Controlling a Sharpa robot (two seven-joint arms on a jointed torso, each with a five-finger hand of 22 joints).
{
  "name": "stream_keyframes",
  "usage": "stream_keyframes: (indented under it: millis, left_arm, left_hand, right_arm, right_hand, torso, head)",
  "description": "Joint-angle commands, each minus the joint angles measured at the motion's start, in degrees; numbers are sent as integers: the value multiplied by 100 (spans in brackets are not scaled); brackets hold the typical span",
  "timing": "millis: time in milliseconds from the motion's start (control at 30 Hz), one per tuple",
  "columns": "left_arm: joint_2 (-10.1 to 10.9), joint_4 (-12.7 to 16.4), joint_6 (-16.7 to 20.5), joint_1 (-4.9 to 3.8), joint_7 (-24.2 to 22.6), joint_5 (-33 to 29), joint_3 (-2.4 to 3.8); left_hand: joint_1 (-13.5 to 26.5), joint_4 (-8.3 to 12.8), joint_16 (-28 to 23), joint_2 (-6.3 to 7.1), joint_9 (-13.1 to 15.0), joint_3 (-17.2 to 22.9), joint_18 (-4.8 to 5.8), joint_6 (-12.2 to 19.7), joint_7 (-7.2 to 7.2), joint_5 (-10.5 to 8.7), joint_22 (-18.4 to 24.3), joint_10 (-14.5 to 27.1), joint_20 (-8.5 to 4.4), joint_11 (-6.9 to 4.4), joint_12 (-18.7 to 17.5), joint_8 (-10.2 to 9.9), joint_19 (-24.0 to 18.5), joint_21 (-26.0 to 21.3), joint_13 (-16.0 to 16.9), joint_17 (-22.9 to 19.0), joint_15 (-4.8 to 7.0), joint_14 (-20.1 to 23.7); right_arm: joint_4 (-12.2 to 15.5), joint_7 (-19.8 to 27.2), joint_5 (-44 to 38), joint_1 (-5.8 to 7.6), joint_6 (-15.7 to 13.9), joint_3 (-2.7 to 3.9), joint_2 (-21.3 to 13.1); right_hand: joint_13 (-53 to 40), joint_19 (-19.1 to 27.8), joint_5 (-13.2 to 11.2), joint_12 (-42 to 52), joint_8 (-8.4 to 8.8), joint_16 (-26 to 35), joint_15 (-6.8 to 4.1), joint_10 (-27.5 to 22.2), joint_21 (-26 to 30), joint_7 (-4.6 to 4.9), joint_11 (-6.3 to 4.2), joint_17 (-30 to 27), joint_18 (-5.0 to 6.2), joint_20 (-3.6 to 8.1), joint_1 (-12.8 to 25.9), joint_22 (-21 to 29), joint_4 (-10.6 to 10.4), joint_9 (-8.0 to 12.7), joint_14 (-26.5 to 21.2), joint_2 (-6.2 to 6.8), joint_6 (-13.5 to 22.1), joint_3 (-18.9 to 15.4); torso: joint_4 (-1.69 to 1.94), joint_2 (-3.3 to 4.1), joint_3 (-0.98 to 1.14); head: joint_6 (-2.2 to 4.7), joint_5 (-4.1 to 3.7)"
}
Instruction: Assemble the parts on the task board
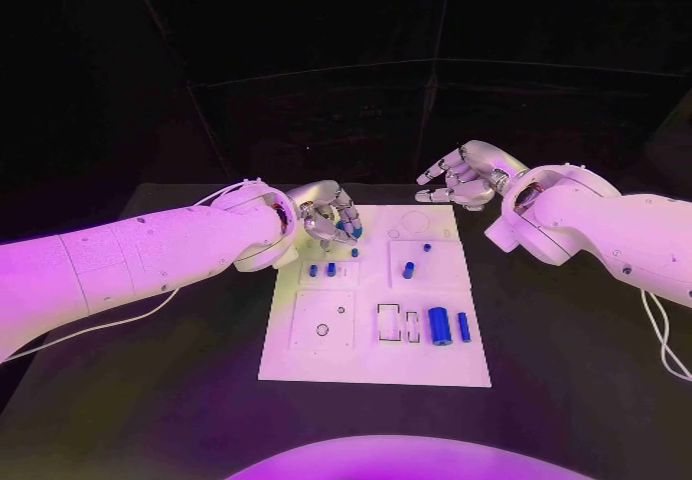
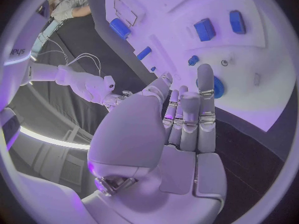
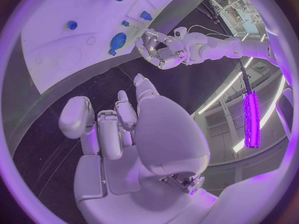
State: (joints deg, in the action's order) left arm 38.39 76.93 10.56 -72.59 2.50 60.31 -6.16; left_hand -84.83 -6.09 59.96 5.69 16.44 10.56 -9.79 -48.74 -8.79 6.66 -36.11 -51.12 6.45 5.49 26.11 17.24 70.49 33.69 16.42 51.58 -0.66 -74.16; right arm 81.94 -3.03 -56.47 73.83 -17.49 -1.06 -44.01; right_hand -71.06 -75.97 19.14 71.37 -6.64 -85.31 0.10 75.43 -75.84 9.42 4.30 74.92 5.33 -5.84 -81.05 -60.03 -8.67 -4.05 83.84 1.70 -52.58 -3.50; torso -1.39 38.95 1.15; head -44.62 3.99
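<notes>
Seemingly early on: several blue parts (image 1: 438, 325) lie loose on the task board (image 1: 375, 370); left hand (image 1: 329, 218), at eleven o'clock, fingers a blue piece, grip unclear; right hand (image 1: 459, 177) curled, empty.

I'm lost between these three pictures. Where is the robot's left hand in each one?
Head view: the left robot hand is at the white task board's far left corner.
Left wrist view: in the circle's middle, fingers reaching toward the board.
Right wrist view: small, at the board's edge.
Shared landmark: the round blue part by its fingertips.
</notes>
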Motion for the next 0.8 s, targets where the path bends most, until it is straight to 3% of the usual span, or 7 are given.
stream_keyframes:
  millis: [33,267,800]
  left_arm:
    - [-93,-116,139,5,-777,1166,-53]
    - [-300,-311,-78,37,-698,1904,-157]
    - [-659,-635,-280,97,-292,2367,-184]
  left_hand:
    - [2,17,549,80,-176,52,-62,-125,12,-21,-59,-23,-19,-4,-224,-151,190,107,-259,462,5,-326]
    - [26,88,1527,109,-453,150,146,-319,34,-19,-1290,-133,-47,-10,-491,-375,827,1454,-648,1399,23,-869]
    - [62,157,1769,90,-621,217,214,-504,67,-18,-1745,-228,-73,-19,-595,-490,1058,1939,-879,1558,46,-1044]
  right_arm:
    - [5,47,-10,10,29,4,14]
    - [4,49,-10,10,35,3,23]
    - [4,48,-10,9,38,3,27]
  right_hand:
    - [1,46,24,-23,-28,38,-34,-40,20,-12,-8,610,45,0,-1,3,-3,7,410,-41,20,-44]
    - [1,46,24,-23,-28,38,-34,-40,20,-12,-8,610,45,0,-1,3,-3,7,410,-41,20,-44]
    - [1,46,24,-23,-28,38,-34,-40,20,-12,-8,610,45,0,-1,3,-3,7,410,-41,20,-44]
  torso:
    - [9,0,4]
    - [11,2,1]
    - [5,-3,2]
  head:
    - [8,-10]
    - [28,-26]
    - [-1,-38]
